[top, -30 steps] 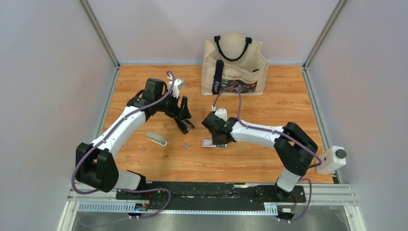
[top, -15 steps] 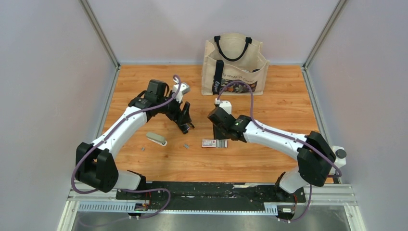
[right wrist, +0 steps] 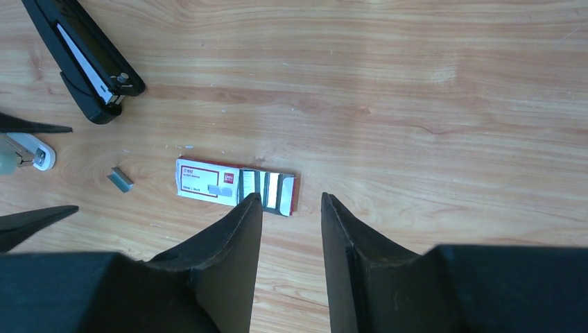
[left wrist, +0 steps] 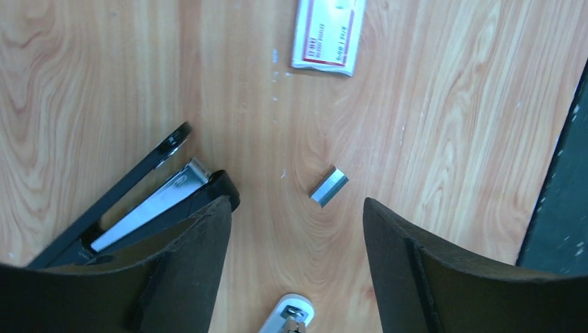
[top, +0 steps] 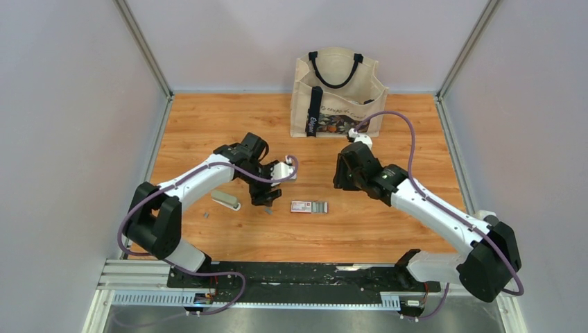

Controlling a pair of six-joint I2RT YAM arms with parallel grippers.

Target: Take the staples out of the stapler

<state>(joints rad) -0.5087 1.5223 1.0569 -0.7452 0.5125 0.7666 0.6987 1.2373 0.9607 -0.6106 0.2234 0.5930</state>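
Tiny silvery-grey metal strip of joined staples (left wrist: 329,187), likely light and brittle, lies flat on the bench (left wrist: 451,104) below the wide-open, empty left end effector (left wrist: 295,207); pinch its long edges.

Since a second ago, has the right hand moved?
Yes. The right hand has pulled back off the staple box, up toward the tote bag.

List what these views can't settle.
Left wrist view: the black stapler has its rear behind a finger of the left gripper; whether anything remains inside is unseen.
Right wrist view: the pale stapler is cut by the left edge; the staple box print is too small to read.
Top view: the staples are too small to count.
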